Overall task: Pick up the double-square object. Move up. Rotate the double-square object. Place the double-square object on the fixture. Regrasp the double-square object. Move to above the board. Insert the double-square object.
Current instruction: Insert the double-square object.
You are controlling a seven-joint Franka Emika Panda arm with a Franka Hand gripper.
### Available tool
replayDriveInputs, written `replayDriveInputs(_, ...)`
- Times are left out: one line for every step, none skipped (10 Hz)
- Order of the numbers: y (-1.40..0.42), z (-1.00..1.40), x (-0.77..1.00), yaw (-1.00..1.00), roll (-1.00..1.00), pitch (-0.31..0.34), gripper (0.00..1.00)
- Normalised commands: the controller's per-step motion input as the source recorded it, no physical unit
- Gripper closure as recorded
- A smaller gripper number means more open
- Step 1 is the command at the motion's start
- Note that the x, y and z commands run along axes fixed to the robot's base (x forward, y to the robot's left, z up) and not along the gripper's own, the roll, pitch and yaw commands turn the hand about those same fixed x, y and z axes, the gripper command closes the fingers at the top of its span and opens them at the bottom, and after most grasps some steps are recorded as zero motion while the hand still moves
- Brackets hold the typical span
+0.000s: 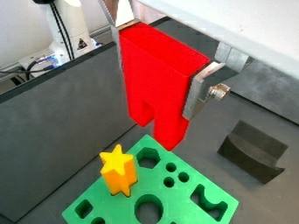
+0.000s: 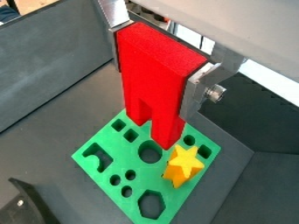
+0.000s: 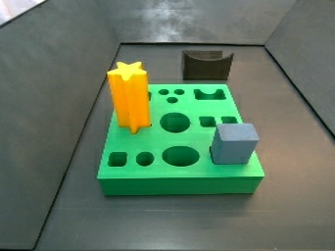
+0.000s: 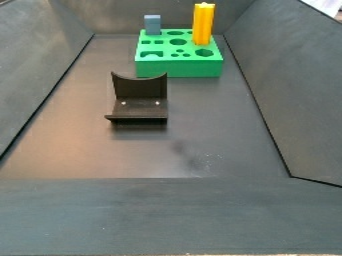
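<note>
- Hand (image 1: 176, 79), seen only in the wrist views, pinches the double-square object (image 1: 158, 74) between its silver plates and holds it high above the board (image 1: 187, 188); neither side view shows the hand or the red block.
- Tabletop (image 4: 174, 140) is a dark sunken floor carrying the board at one end and the fixture (image 4: 138, 100) standing apart from it, with nothing resting on it.
- Board is a bright green slab with circles, squares and other cut-outs; a yellow star prism (image 3: 127, 96) stands upright in it and a grey-blue cube (image 3: 234, 143) sits at a corner.
- Judging by the block hanging lengthwise downward over the green slab, the step in hand looks like the move to above the board, with insertion left to do.
- Next move likely calls for lining the stepped end up squarely with its matching hole, clear of the star, then lowering straight.
- Double-square object is glossy red, elongated, with a groove running up from its lower end (image 2: 162, 131) and a stepped profile.
</note>
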Motion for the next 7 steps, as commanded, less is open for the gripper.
replayDriveInputs(-0.22,-0.22,0.40,0.00,0.02,-0.043,1.00)
replayDriveInputs(-0.26,-0.26,0.74,0.00,0.03,-0.064,1.00)
replayDriveInputs(-0.25,-0.31,0.91,0.06,0.05,-0.064,1.00)
replayDriveInputs(-0.14,-0.31,0.95,0.09,0.01,-0.049,1.00)
replayDriveInputs(-0.05,-0.30,0.94,0.13,0.00,-0.036,1.00)
replayDriveInputs(0.00,-0.27,0.86,0.23,0.00,-0.033,1.00)
replayDriveInputs(0.00,-0.26,0.85,0.25,0.00,-0.039,1.00)
